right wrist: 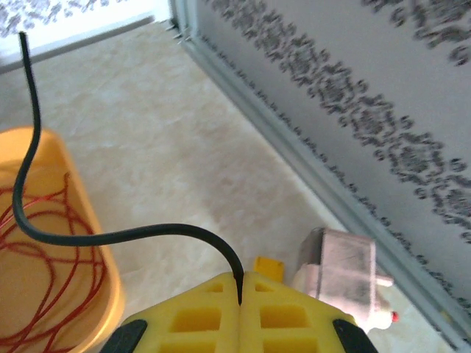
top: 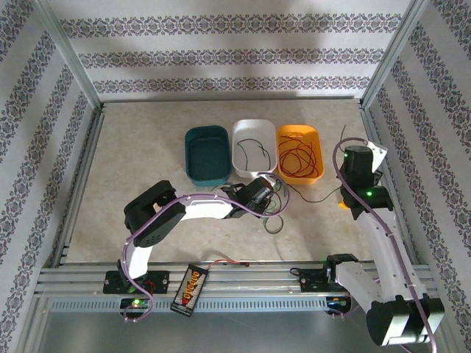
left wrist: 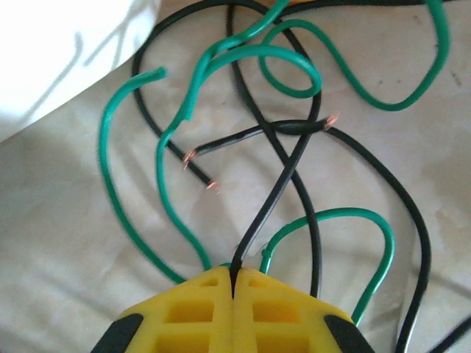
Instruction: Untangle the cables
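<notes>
Three trays (top: 206, 129) are set on the tabletop (top: 118, 234). Just before the white tray (top: 254, 121), the left end effector (left wrist: 234, 276), the nearer one, is pinched on a black cable (left wrist: 272, 198) of the tangled cables (left wrist: 287, 95) stretching ahead of it. The right end effector (right wrist: 241, 283), further right of that tray, also pinches a black strand (right wrist: 110, 237).

1 high fixed camera, 2 close wrist cameras, placed by the orange tray (top: 299, 152).
The top view looks down and forward from above the near edge of the table (top: 147, 147), far off, with the orange tray right of centre. The left wrist view sits low, left of and in front of that tray, looking past the left gripper (left wrist: 233, 278) at cables (left wrist: 346, 213) and a corner of the white tray (left wrist: 66, 51), shared with the top view. The right wrist view, right of the orange tray (right wrist: 103, 272), faces the right wall (right wrist: 353, 110) past the right gripper (right wrist: 241, 283), sharing that tray.
</notes>
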{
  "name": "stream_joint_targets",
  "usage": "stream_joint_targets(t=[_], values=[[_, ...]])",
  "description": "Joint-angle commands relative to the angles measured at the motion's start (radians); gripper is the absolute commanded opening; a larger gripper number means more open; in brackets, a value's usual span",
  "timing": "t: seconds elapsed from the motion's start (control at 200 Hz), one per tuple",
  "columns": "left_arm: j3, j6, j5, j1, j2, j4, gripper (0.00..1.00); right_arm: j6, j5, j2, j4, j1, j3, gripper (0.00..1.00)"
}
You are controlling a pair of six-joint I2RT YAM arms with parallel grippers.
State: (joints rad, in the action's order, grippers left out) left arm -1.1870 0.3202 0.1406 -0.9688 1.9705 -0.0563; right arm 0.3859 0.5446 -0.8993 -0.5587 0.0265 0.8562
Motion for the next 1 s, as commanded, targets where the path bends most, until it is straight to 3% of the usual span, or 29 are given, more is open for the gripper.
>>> stream_joint_targets(t=[0.0,0.325,0.73,0.815,0.935,0.995], values=[[0.076,0.035,0.068,0.007,-0.038,-0.071,0.0,-0.012,0.114,0.026,-0.031,-0.037,0.036,0.0],[0.372,0.122,0.059,0.067,-0.315,0.137,0.0,-0.014,0.167,0.084,-0.037,-0.191,0.025,0.0],[0.571,0.236,0.048,0.213,-0.54,0.26,0.0,-0.001,0.181,0.074,-0.043,-0.235,0.037,0.0],[0.555,0.193,0.015,0.213,-0.54,0.246,0.0,0.011,0.131,0.083,-0.04,-0.235,0.039,0.0],[0.513,0.158,-0.029,0.2,-0.507,0.228,0.0,0.052,-0.053,0.101,-0.031,-0.228,0.07,0.0],[0.492,0.148,-0.039,0.191,-0.484,0.228,0.0,0.084,-0.062,0.108,-0.046,-0.192,0.109,0.0]])
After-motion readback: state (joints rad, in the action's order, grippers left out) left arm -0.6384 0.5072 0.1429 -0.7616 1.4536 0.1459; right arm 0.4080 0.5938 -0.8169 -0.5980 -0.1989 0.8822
